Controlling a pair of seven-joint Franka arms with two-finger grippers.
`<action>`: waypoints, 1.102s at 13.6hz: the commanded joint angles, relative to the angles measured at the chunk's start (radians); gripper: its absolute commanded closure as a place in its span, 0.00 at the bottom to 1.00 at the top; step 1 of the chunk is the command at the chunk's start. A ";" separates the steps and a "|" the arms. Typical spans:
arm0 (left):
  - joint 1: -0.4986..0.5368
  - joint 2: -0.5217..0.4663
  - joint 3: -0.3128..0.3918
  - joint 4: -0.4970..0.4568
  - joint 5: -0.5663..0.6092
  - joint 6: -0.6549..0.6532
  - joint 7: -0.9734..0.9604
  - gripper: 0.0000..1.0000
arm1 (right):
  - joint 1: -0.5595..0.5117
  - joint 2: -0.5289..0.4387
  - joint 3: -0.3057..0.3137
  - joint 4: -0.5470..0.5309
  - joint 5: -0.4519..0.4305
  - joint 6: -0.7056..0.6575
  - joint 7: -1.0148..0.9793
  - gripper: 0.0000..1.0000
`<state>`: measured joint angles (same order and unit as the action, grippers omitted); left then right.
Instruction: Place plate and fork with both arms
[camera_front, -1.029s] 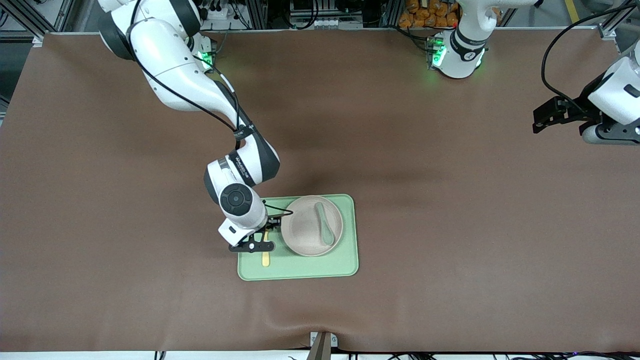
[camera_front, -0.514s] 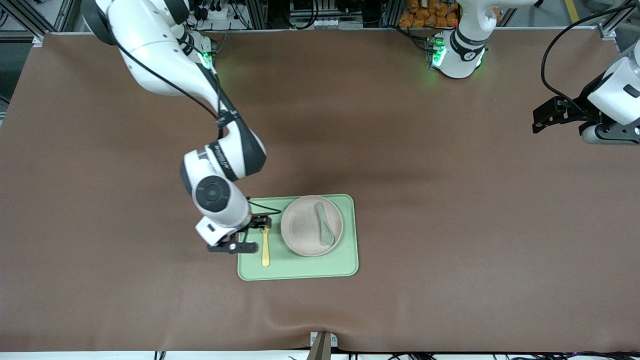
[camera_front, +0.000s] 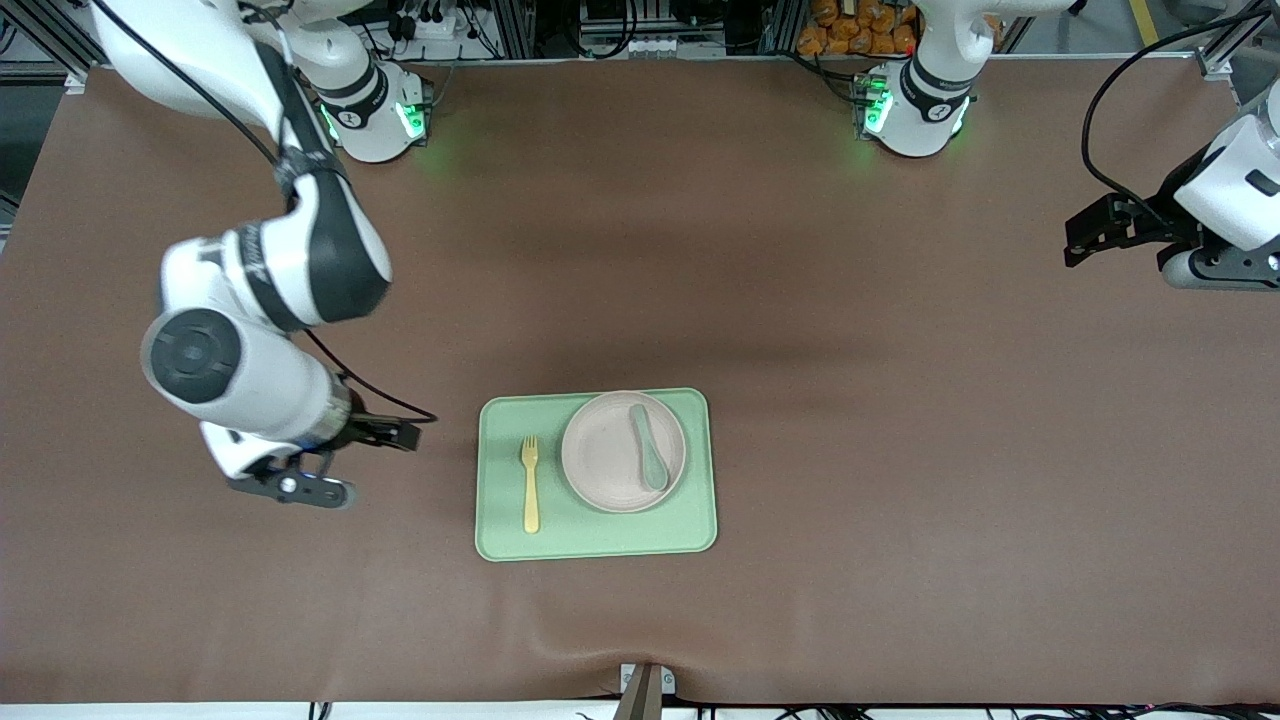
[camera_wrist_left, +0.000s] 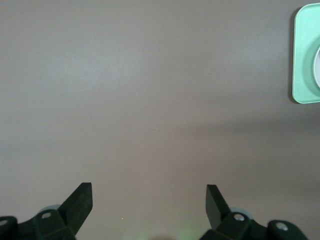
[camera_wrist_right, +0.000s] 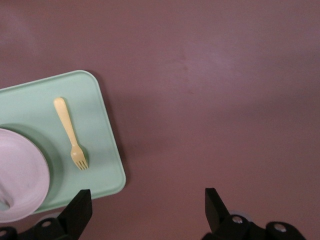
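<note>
The off-white plate (camera_front: 605, 455) lies on the pale green tray (camera_front: 600, 535). Beside it on the tray, toward the right arm's end, lies the yellow fork (camera_front: 530, 485), tines pointing away from the front camera. My right gripper (camera_front: 350, 462) hangs open and empty over bare table off the tray's edge at the right arm's end. Its wrist view shows the fork (camera_wrist_right: 70, 132), the tray (camera_wrist_right: 100, 125) and part of the plate (camera_wrist_right: 20, 175) ahead of the open right gripper (camera_wrist_right: 148, 200). My left gripper (camera_front: 1075, 240) waits open over the left arm's end of the table, and its wrist view shows the open gripper (camera_wrist_left: 149, 195) over bare cloth.
A grey-green spoon (camera_front: 650, 450) rests on the plate. A brown cloth (camera_front: 900, 450) covers the whole table. Two corners of the tray (camera_wrist_left: 306, 60) show in the left wrist view.
My right gripper has opened off the fork, left it on the tray, and swung away toward the right arm's end of the table. The left arm has not moved.
</note>
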<state>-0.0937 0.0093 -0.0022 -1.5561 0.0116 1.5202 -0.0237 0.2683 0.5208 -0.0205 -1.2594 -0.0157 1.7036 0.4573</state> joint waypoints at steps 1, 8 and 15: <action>-0.007 0.003 0.007 0.010 0.001 -0.014 0.008 0.00 | -0.085 -0.096 0.036 -0.028 0.042 -0.100 -0.023 0.00; -0.007 0.004 0.007 0.010 0.001 -0.014 0.010 0.00 | -0.222 -0.252 0.085 0.043 0.080 -0.382 -0.147 0.00; -0.001 0.003 0.007 0.014 0.001 -0.014 0.011 0.00 | -0.294 -0.418 0.079 -0.128 0.080 -0.279 -0.238 0.00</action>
<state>-0.0935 0.0100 -0.0021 -1.5569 0.0116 1.5203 -0.0237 -0.0094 0.1740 0.0410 -1.2621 0.0482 1.3589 0.2265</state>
